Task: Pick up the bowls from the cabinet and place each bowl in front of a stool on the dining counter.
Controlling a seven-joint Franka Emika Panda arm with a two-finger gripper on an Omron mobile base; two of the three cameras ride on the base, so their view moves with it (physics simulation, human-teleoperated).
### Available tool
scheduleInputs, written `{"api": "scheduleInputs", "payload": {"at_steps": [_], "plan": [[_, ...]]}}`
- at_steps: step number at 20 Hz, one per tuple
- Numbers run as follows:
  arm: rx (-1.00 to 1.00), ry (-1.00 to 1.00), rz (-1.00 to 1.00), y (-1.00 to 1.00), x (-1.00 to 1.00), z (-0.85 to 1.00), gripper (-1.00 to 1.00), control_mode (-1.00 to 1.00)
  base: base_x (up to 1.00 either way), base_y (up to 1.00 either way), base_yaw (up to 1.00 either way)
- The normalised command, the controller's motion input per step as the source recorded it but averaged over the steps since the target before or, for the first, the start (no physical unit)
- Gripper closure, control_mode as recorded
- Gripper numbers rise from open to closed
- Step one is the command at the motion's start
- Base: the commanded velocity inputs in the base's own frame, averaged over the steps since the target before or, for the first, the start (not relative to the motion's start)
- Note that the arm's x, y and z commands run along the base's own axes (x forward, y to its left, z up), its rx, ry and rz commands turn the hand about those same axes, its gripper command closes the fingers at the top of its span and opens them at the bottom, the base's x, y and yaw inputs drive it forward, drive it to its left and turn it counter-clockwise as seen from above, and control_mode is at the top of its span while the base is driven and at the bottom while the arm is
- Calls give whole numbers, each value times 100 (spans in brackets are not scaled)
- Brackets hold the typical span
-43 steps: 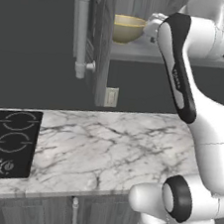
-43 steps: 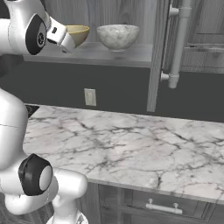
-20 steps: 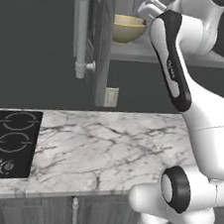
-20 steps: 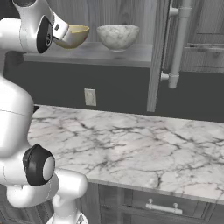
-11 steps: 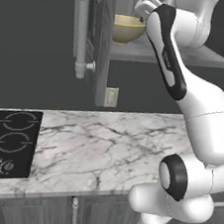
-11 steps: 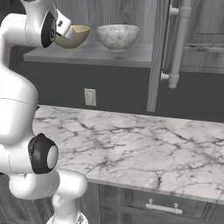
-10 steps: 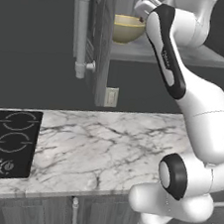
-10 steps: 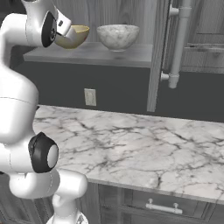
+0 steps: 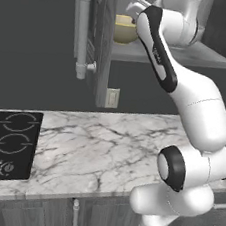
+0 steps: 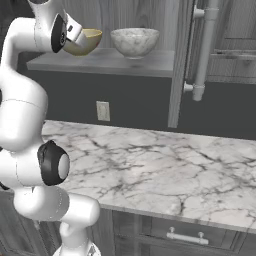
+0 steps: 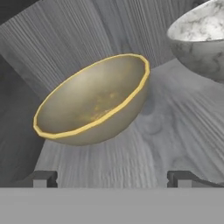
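Cabinet shelf [image 10: 115,62]: my gripper [image 11: 112,178] is spread wide before the yellow bowl [image 11: 94,100].
Glossy, rigid, probably slippery; I'd pinch its rim at 6 o'clock. Marbled bowl [image 11: 199,41] sits at 2 o'clock.

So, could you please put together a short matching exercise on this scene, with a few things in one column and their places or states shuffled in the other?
Column 1
1. yellow bowl
2. marbled bowl
3. gripper
4. cooktop

Column 2
A. set into the marble worktop
B. open, holding nothing
C. on the cabinet shelf, just ahead of the fingertips
D. on the cabinet shelf, nearer the open door with the long metal handle

Pairs: 1-C, 2-D, 3-B, 4-A
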Motion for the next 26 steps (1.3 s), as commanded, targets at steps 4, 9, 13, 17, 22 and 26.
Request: {"api": "scheduleInputs", "payload": {"at_steps": [4,9,13,17,22,26], "plan": [[0,4,0,10,33,-1,-100,-100,0,0,0],[0,5,0,0,32,0,-100,-100,0,0,0],[0,6,0,0,33,0,-100,-100,0,0,0],[0,5,0,0,38,-1,-100,-100,0,0,0],[0,4,0,0,34,-1,-100,-100,0,0,0],[-1,5,-1,1,24,-6,-100,-100,0,0,0]]}}
